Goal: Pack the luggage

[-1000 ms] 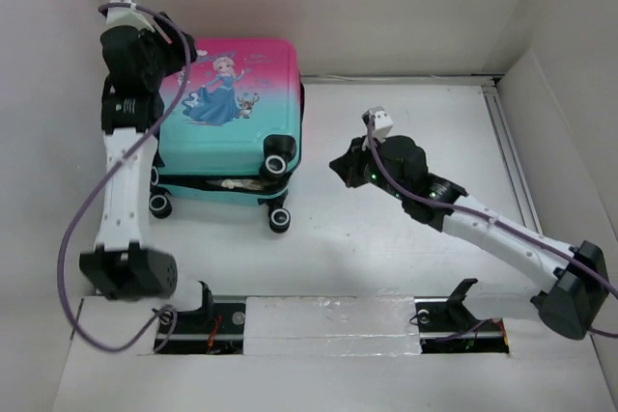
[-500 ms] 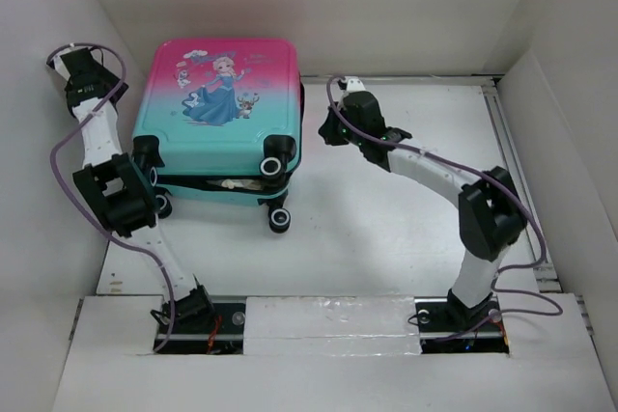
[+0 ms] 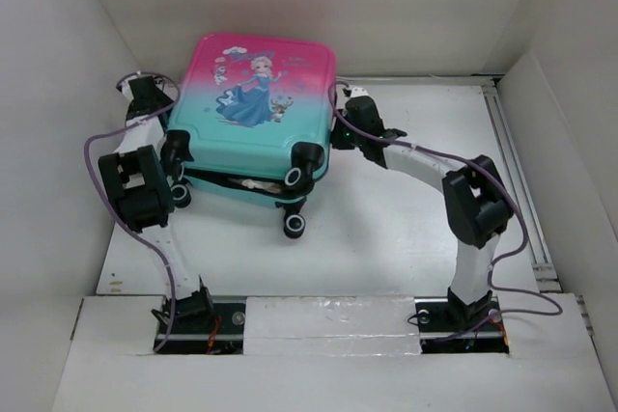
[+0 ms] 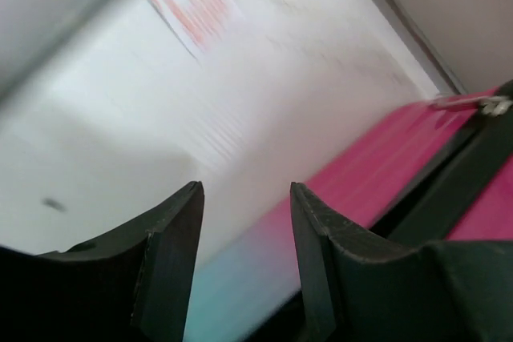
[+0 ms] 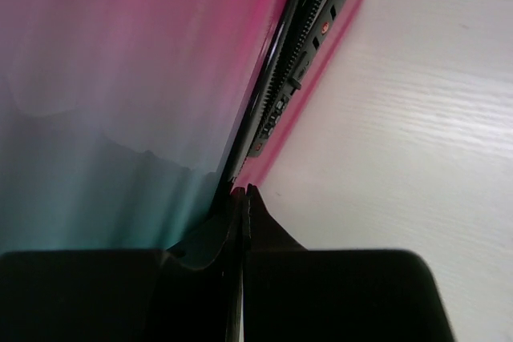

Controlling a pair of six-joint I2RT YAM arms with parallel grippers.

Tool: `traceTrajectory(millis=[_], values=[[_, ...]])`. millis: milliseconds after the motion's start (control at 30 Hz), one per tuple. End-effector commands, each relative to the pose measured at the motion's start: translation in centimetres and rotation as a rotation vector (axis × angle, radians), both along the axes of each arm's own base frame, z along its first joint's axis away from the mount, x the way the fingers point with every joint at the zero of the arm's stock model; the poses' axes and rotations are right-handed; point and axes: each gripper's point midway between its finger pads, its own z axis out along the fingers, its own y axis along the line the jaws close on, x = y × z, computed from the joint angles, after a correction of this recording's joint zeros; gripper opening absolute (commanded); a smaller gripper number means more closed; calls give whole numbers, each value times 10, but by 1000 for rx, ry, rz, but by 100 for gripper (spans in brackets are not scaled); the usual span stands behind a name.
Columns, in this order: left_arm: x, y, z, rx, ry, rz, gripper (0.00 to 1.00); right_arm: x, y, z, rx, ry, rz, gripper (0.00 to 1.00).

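The luggage [image 3: 256,113], a pink-to-teal suitcase with a princess print, lies flat at the back left, turned a little, wheels [image 3: 294,224] toward me. A thin gap between its shells shows something pale [image 3: 246,183]. My left gripper [image 3: 159,113] is at its left side; in the left wrist view it [image 4: 244,198] is open and empty, with the blurred shell [image 4: 401,166] beyond. My right gripper [image 3: 335,134] is at the case's right edge; in the right wrist view it [image 5: 243,191] is shut, tips against the black zipper seam [image 5: 280,94]. Nothing shows between the fingers.
White walls close in the table at left, back and right. A metal rail [image 3: 512,161] runs along the right side. A pink-printed label [image 4: 196,10] is on the table near the left gripper. Bare table [image 3: 406,229] lies right of and in front of the case.
The suitcase has slid to the right and turned slightly. The left gripper came in from the wall to its left side. The right gripper moved up against its right edge.
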Motion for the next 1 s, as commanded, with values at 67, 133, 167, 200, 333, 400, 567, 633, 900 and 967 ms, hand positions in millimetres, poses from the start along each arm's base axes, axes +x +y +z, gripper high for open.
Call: traceTrajectory(millis=[67,133,167,200,333,400,567,633,900,967], values=[[-49,-154,11,-245,-62,-283,41,4,-58,52,39,-125,-153,0],[-58,-165,18,-261,-115,-289,40,4,-79,58,38,-128,-188,0],[-73,-166,3,-261,-84,-265,40,5,-88,57,36,-126,-205,0],[-81,-179,16,-265,-116,-274,40,9,-100,52,30,-118,-214,0],[-113,-226,11,-238,-126,-330,40,19,-83,65,73,-129,-100,0],[-128,-244,1,-210,-106,-350,40,28,-72,49,52,-108,-42,0],[-191,-308,-8,-214,-98,-457,39,51,-24,77,95,-143,140,0],[-219,-315,-21,-227,-80,-455,39,56,-16,76,89,-135,184,0],[-327,-369,-2,-197,-103,-503,39,68,-29,108,25,-132,240,0],[-332,-355,17,-148,-117,-460,43,68,-44,126,43,-154,199,18]])
